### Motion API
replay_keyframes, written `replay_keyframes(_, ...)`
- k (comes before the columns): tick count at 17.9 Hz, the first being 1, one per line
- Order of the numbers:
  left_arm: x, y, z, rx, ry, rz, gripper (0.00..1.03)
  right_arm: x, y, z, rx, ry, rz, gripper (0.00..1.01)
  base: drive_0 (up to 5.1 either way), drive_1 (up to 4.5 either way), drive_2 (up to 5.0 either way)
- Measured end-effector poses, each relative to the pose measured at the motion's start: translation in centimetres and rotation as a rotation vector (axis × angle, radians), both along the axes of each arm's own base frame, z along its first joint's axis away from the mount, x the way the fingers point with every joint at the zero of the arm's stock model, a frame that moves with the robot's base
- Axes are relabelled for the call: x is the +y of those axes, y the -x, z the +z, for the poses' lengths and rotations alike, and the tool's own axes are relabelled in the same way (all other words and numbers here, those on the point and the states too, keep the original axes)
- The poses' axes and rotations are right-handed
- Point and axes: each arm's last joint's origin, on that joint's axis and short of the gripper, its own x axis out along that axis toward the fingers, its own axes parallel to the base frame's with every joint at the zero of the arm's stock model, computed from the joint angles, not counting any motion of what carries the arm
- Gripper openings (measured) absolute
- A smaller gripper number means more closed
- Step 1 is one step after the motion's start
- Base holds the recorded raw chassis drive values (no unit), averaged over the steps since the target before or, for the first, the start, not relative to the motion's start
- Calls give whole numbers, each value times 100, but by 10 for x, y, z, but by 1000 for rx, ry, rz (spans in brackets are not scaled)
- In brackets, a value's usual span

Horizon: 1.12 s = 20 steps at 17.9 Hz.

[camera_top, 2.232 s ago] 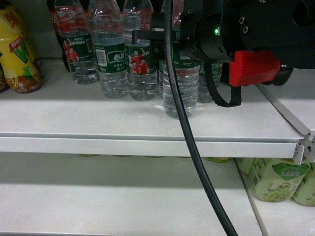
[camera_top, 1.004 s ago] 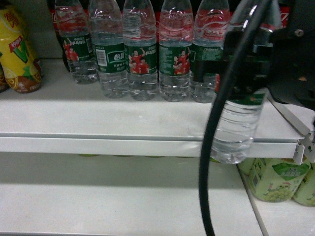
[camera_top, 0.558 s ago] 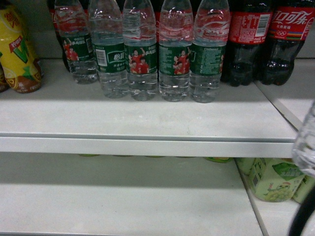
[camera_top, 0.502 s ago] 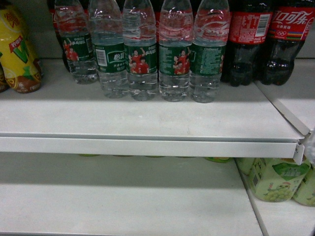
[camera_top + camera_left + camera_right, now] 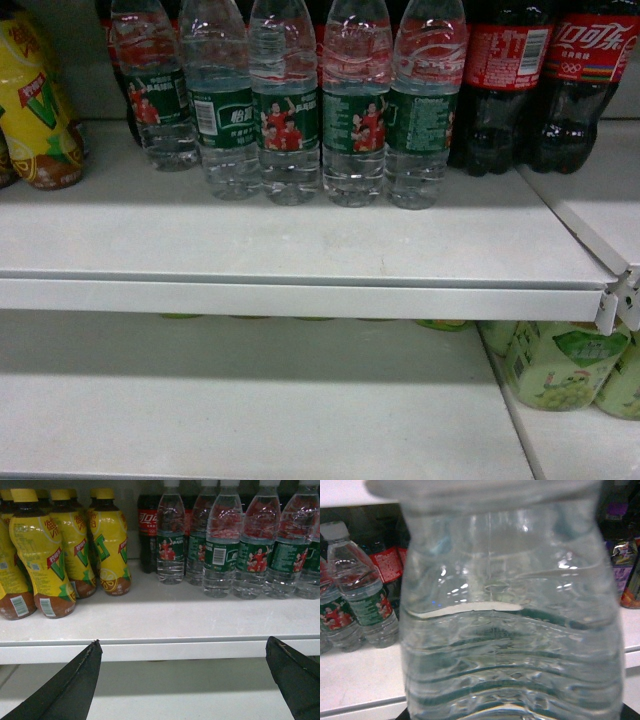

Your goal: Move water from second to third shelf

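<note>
Now the head view is clear of the right arm: a second ago the arm and its cable crossed the right of that view with a water bottle lifted off the shelf edge, half a second ago only a sliver of the bottle showed at the right border, and at this moment neither arm nor bottle appears there. The carried water bottle (image 5: 512, 625) fills the right wrist view instead, very close to the lens, so I judge that the right end effector is grasping it, although its fingers are hidden by the bottle. Five water bottles (image 5: 290, 115) stand in a row on the second shelf (image 5: 300, 250), with cola bottles (image 5: 545, 80) just beside them on the right and yellow drink bottles (image 5: 35, 110) at the left. The third shelf (image 5: 250, 400) below is bare in its middle, with green drink bottles (image 5: 560, 365) at its right. The left end effector (image 5: 182, 675) hangs released in front of the shelf edge, jaws wide apart, holding nothing. The pick looks done; what remains, as I judge it, is bringing the bottle down and in onto the third shelf and setting it upright.
</note>
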Motion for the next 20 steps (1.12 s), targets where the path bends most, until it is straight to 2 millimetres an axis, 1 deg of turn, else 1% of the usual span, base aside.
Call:
replay_keyframes(5, 0, 0, 0, 0, 0, 0, 98, -6, 2, -2, 16, -8, -29, 44, 0, 0, 0)
replay_keyframes(20, 0, 0, 0, 3, 0, 1, 98, -6, 3, -4, 29, -18, -27, 44, 0, 0, 0)
